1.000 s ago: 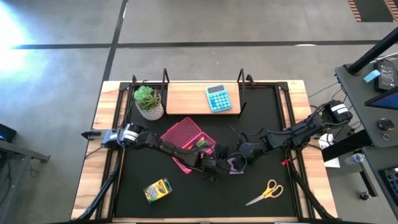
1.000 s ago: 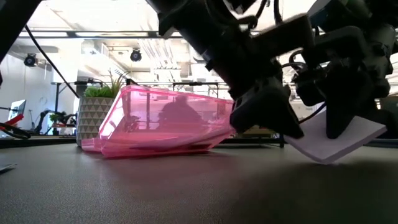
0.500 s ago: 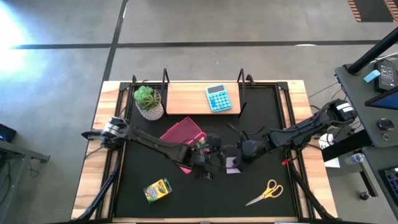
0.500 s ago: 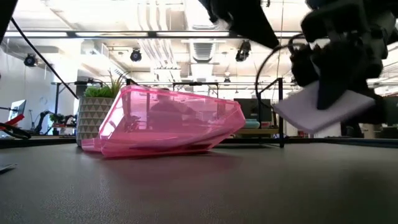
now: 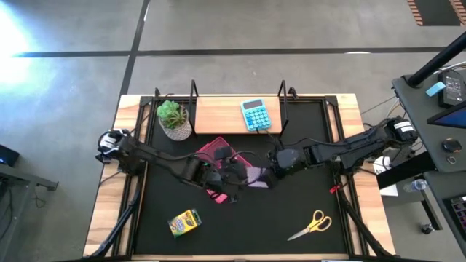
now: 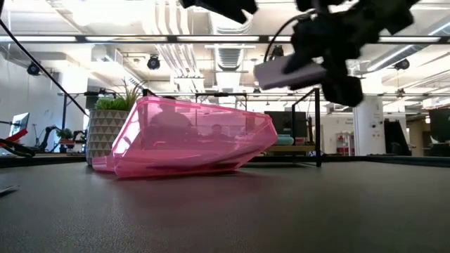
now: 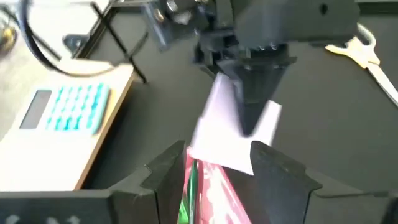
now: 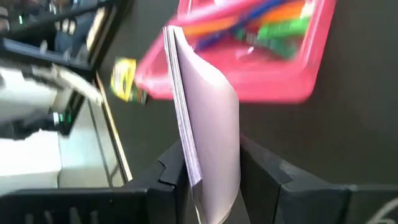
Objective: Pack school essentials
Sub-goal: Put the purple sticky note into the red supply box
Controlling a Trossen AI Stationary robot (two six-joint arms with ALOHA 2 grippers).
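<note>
Table (image 5: 306, 233): black mat on a wooden frame, with a wooden shelf board (image 5: 218, 115) at 12 o'clock on the high view.

Pink transparent case (image 5: 217, 156): lies open just left of mat centre. In the low view (image 6: 190, 137) its lid stands tilted up. The right wrist view shows orange, blue and green stationery lying inside the case (image 8: 261, 37); single items cannot be told apart.

Left gripper (image 5: 231, 173): at the case's 4 o'clock edge, arm reaching in from 9 o'clock. In the left wrist view its fingers (image 7: 273, 174) stand spread on either side of the case rim, released, gripping nothing.

Right gripper (image 5: 268, 169): just right of the case, arm coming from 3 o'clock. Its jaws are clenched on a thin white pad of paper (image 8: 205, 143), held on edge between the fingers. The low view shows the pad (image 6: 288, 70) lifted well clear of the mat. From the left wrist view the pad (image 7: 233, 134) hangs just beyond the case rim.

Potted plant (image 5: 173, 120): 11 o'clock, beside the shelf board.

Light-blue calculator (image 5: 255, 115): on the shelf board, 12 o'clock.

Crayon box (image 5: 184, 222): yellow-green, 7 o'clock, apart from the case.

Scissors (image 5: 312, 225): yellow handles, 5 o'clock, flat on the mat.
</note>
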